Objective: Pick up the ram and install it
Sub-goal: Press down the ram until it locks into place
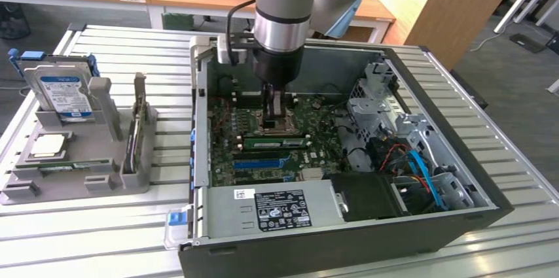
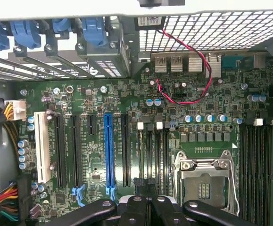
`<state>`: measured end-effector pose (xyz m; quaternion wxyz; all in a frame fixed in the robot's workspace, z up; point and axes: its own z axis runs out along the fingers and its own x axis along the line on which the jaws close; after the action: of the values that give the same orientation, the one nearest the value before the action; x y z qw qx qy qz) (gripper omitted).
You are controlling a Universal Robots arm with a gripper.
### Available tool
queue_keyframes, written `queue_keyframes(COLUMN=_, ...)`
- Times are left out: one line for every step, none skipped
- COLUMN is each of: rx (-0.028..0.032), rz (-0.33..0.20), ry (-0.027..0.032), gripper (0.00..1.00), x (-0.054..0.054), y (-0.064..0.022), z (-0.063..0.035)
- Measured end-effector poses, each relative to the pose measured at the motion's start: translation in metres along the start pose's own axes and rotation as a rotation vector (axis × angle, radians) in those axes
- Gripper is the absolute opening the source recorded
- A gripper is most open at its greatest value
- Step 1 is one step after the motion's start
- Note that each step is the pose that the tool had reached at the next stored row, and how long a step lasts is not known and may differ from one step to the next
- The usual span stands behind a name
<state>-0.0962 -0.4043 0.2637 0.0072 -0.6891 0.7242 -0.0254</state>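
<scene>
Inside the open computer case [image 1: 489, 180], on the slatted metal table [image 1: 70, 239], the arm is lowered straight down so that the gripper [image 1: 277, 123] stands just above the motherboard, near the middle of the case. The fingers are seen pressed together with no gap, and nothing is held between them. In the wrist view the closed gripper [image 2: 145, 188] is seen over the row of dark memory slots [image 2: 153, 150], which lie between the long blue slot [image 2: 109, 150] and the silver-framed processor socket [image 2: 204, 181].

The ram [image 1: 276, 140] is seen in the exterior view as a narrow green stick lying across the board inside the case, directly below the fingertips and on the side of them towards the power supply [image 1: 279, 209]. Whether the fingertips touch it cannot be told, nor whether it is fully seated.

A twisted red and black wire [image 2: 197, 61] is draped over the board near the case's rear ports.

Outside the case, at the exterior view's left, a grey holder [image 1: 131, 180] is placed on the table close to the case wall. A blue-labelled hard drive [image 1: 63, 91] is stood upright at the holder's far end, and a square silver processor chip [image 1: 48, 147] is laid flat in front of it.
</scene>
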Motion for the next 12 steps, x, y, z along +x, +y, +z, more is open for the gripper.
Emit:
queue_keyframes(rx=-0.0001, rz=0.000, ry=0.0001, gripper=0.11, x=0.0000, y=0.0000, z=0.0004)
queue_keyframes(rx=-0.0002, rz=0.000, ry=0.0004, gripper=0.11, x=0.0000, y=0.0001, z=0.0008)
queue_keyframes(rx=-0.0002, rz=0.000, ry=0.0004, gripper=0.11, x=0.0000, y=0.0001, z=0.0014)
queue_keyframes(rx=-0.0001, rz=0.000, ry=0.0004, gripper=0.11, x=0.0000, y=0.0001, z=0.0019)
queue_keyframes(rx=-0.0002, rz=0.000, ry=0.0005, gripper=0.11, x=0.0000, y=0.0001, z=0.0019)
queue_keyframes(rx=-0.0002, rz=0.000, ry=0.0006, gripper=0.11, x=0.0000, y=0.0001, z=0.0019)
queue_keyframes(rx=-0.0003, rz=0.000, ry=0.0006, gripper=0.11, x=0.0000, y=0.0001, z=0.0019)
queue_keyframes(rx=-0.0003, rz=0.000, ry=0.0005, gripper=0.11, x=0.0000, y=0.0001, z=0.0020)
queue_keyframes(rx=-0.0002, rz=0.000, ry=0.0004, gripper=0.11, x=0.0000, y=0.0001, z=0.0020)
queue_keyframes(rx=-0.0002, rz=0.000, ry=0.0005, gripper=0.11, x=0.0000, y=0.0001, z=0.0020)
queue_keyframes(rx=-0.0001, rz=0.000, ry=0.0004, gripper=0.11, x=0.0000, y=0.0001, z=0.0020)
queue_keyframes(rx=-0.0001, rz=0.000, ry=0.0003, gripper=0.11, x=0.0000, y=0.0001, z=0.0023)
